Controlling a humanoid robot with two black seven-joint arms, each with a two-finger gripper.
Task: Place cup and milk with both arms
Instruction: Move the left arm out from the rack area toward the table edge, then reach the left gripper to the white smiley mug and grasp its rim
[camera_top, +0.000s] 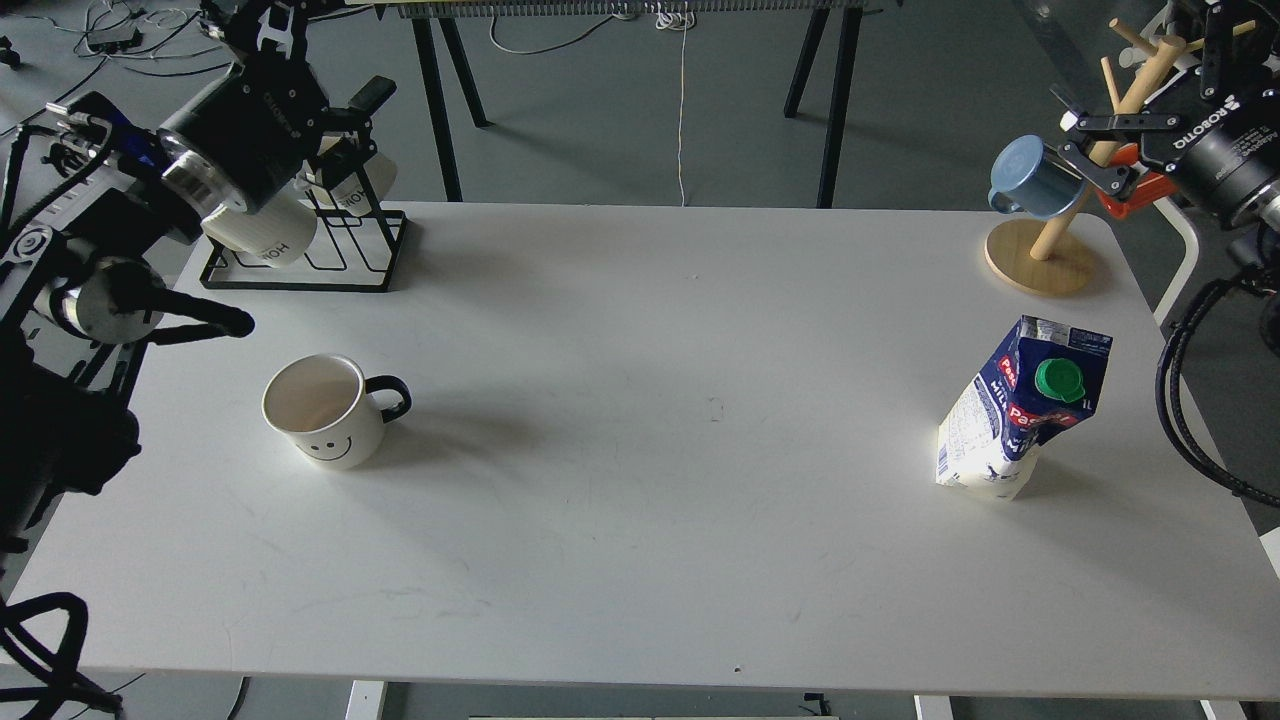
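Note:
A white cup (322, 410) with a smiley face and a black handle stands upright at the table's left. A blue and white milk carton (1018, 408) with a green cap stands at the right, leaning a little. My left gripper (352, 122) is open and empty, raised at the back left above the black wire rack (340, 262), well away from the cup. My right gripper (1072, 138) is open and empty at the back right, its tips right beside a blue cup (1028, 178) that hangs on the wooden mug tree (1040, 262).
The wire rack holds white mugs (262, 238). The mug tree stands at the table's back right corner. The white table (660, 420) spans the view. Trestle legs and cables lie on the floor behind it.

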